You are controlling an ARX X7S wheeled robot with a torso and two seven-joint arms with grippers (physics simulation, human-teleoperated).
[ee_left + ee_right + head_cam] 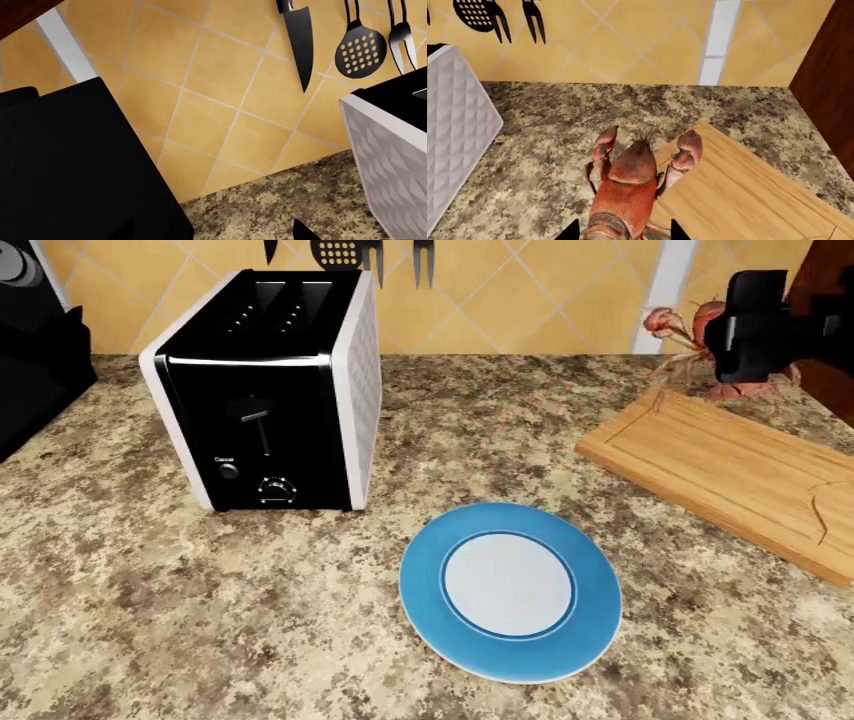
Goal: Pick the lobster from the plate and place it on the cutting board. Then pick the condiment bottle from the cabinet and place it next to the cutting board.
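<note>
Black toaster (267,390) far left on the granite counter; left gripper not seen in the head view, its jaw state cannot be told from its wrist view. Blue-rimmed plate (511,590) centre, bare. Right of it the cutting board (727,470), tan, angled. Lobster (683,335) hangs clamped in the right gripper (620,235), held above the board's far-left corner. Right wrist view: fingertips pinch the tail end; body's long axis runs straight away from the claw, claws forward, head out over granite, not wood. Judgement: release needs a shift rightward and nearer, onto the board's middle. Right arm alone is near.
</note>
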